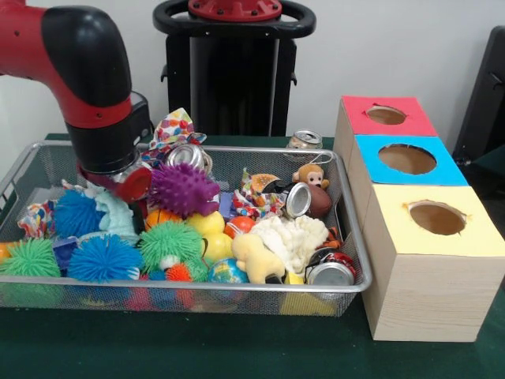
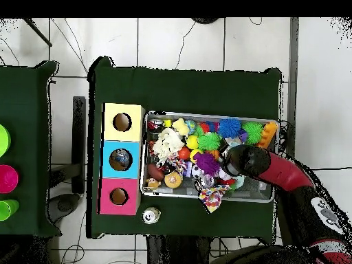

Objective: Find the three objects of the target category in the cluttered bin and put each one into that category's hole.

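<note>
The silver wire-mesh bin [image 1: 351, 237] stands on the green table and is full of toys; it also shows in the overhead view [image 2: 206, 197]. Inside are a purple spiky ball [image 1: 183, 189], green [image 1: 170, 243] and blue [image 1: 102, 259] spiky balls, a yellow duck [image 1: 207, 227], a white fluffy toy [image 1: 288, 237], a monkey [image 1: 312, 175] and cans [image 1: 330, 273]. My gripper [image 1: 126, 183] reaches down into the bin's left part in the front view, right beside the purple ball; the arm's thick end hides it. From above, the arm's end [image 2: 244, 159] covers it.
Three wooden boxes stand against the bin's side, with holes in red [image 1: 386, 115], blue [image 1: 407, 159] and yellow [image 1: 436, 218] tops. A loose can [image 1: 304, 140] stands outside the bin behind it. A patterned cloth bow [image 1: 172, 130] hangs over the rear rim.
</note>
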You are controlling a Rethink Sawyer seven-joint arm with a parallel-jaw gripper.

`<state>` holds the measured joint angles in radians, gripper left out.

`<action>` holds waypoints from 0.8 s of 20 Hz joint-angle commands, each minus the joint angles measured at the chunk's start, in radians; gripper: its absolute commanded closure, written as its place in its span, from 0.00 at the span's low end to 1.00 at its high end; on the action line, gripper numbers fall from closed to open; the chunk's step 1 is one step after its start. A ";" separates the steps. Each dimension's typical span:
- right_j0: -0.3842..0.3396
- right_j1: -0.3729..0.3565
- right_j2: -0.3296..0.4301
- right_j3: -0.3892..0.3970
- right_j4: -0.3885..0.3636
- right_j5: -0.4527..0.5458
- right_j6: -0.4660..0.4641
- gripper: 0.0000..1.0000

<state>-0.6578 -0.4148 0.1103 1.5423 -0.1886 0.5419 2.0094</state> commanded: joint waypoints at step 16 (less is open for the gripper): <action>0.127 0.057 0.065 0.212 0.231 -0.087 0.231 0.00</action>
<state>-0.6030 -0.4182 0.0739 1.5996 -0.0369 0.4723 2.0096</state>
